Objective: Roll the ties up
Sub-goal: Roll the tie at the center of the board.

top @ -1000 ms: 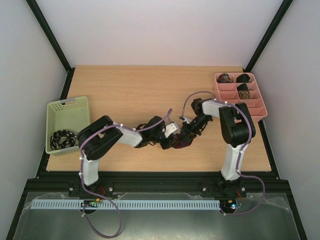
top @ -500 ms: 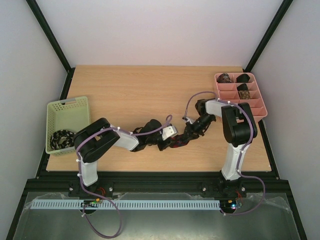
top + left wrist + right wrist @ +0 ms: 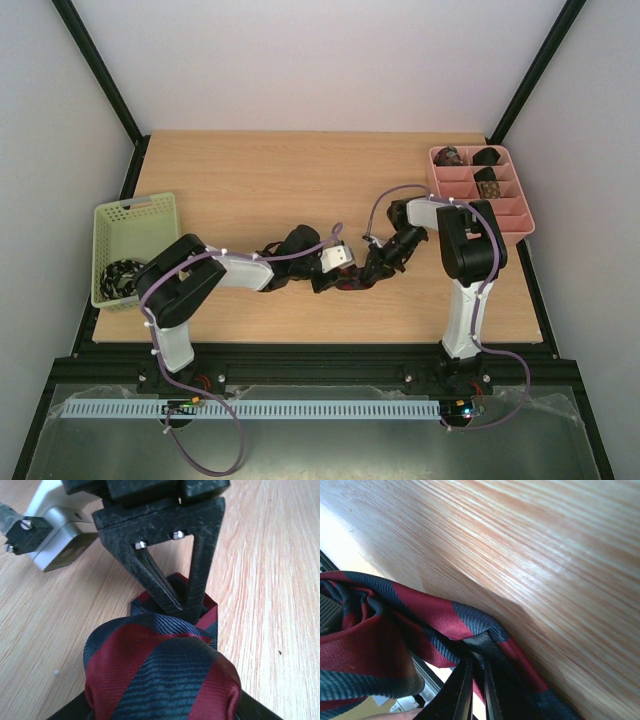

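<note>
The dark red and navy striped fabric necktie lies near the middle of the pale wood-grain surface, held between both arms. The left claw grips the rolled part: in its wrist view the fat striped coil sits between its two dark fingers at the lower edge. The right claw, seen there as a black triangular frame with two bright screws, is closed tight on the flat strip leading out of the coil; its own camera shows the thin fingertips pinched together with folded fabric bunched over them. At the left edge of the surface stands a pale green plastic mesh basket holding a black-and-white patterned necktie. At the far right stands a pink divided plastic tray; four coiled dark ties sit in its far compartments, though their patterns seem too small to make out. Plain white walls and slanting black frame posts enclose the cell, and a white slotted rail runs across a grey sheet in front of the arm bases.
</note>
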